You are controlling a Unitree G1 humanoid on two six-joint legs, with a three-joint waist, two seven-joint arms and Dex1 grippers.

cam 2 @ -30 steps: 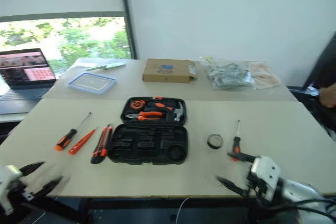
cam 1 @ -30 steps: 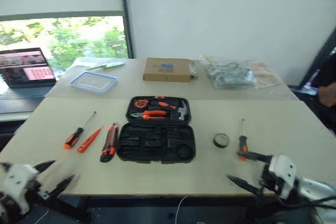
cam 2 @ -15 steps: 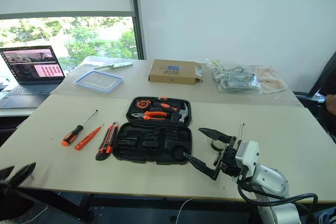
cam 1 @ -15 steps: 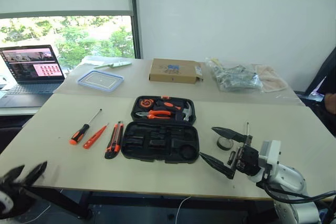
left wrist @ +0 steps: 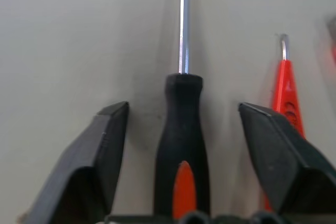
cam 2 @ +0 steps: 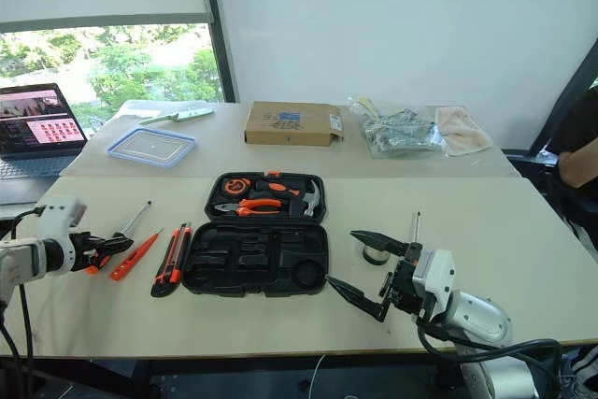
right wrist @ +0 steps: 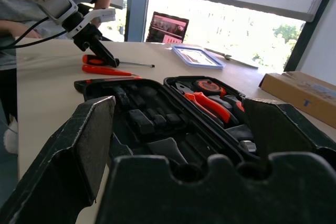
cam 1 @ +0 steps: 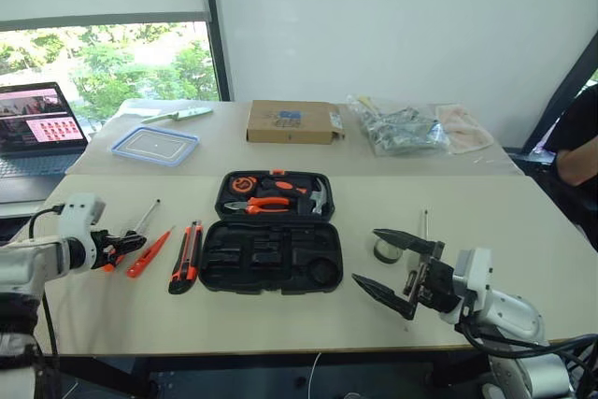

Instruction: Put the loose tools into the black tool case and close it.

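Black tool case (cam 1: 272,237) lies open at the table's (cam 1: 523,221) centre, with an orange-and-black utility knife (cam 1: 183,255), a slim all-orange screwdriver (cam 1: 148,253) and an orange-and-black-handled screwdriver (left wrist: 181,145) ranged to its left. Left gripper (left wrist: 181,129), fingers spread, straddles that screwdriver's handle without touching it. Right gripper (cam 1: 388,268), fingers wide apart and empty, hovers right of the case beside the small black tape roll (cam 1: 384,250).

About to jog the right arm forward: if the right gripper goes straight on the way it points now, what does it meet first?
Probably the open black tool case: the right gripper, fingers wide open, points straight across its near half. How high it sits above the case is hard to judge, so it might skim over.
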